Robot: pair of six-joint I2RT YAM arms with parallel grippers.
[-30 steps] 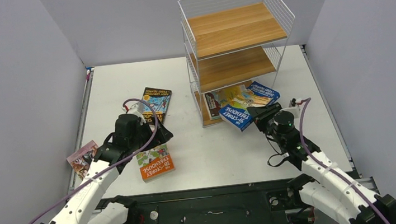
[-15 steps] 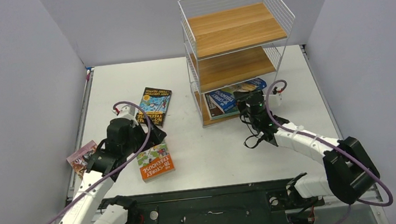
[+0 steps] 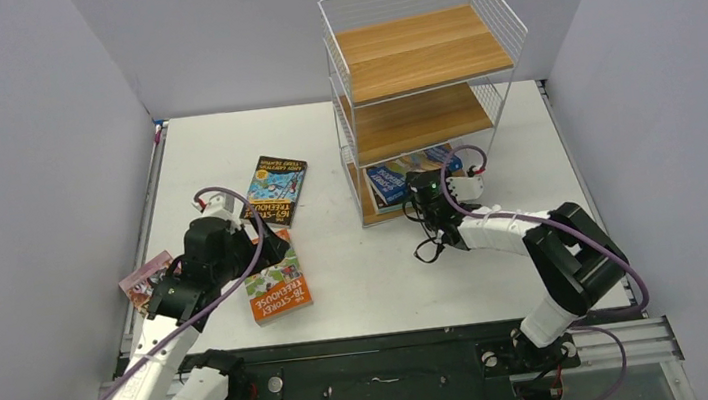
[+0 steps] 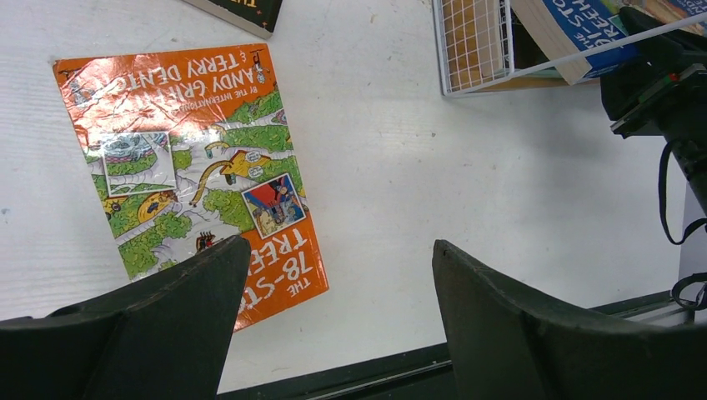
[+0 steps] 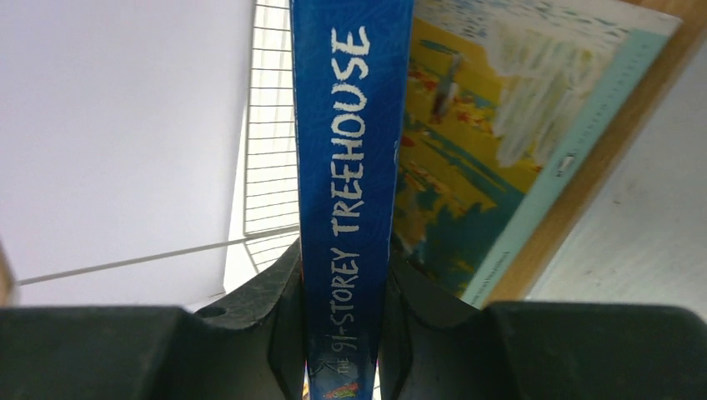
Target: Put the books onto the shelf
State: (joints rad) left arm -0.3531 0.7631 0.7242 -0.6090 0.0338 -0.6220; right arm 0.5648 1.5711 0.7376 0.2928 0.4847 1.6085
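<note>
The blue book (image 5: 346, 167) is pinched across its spine between the two fingers of the right claw (image 5: 342, 279), at the open front of the lowest tier of the shelf (image 3: 424, 51). Close beside it a yellow-brown book (image 5: 467, 150) lies on the lowest wooden board. The orange book (image 4: 192, 167) lies flat on the counter (image 3: 379, 278). The left claw (image 4: 338, 258) hangs over the near end of this book with its fingers spread wide and nothing between them. Farther back the dark book (image 3: 275, 189) lies flat, and the pink book (image 3: 145, 281) rests at the left edge of the counter.
</note>
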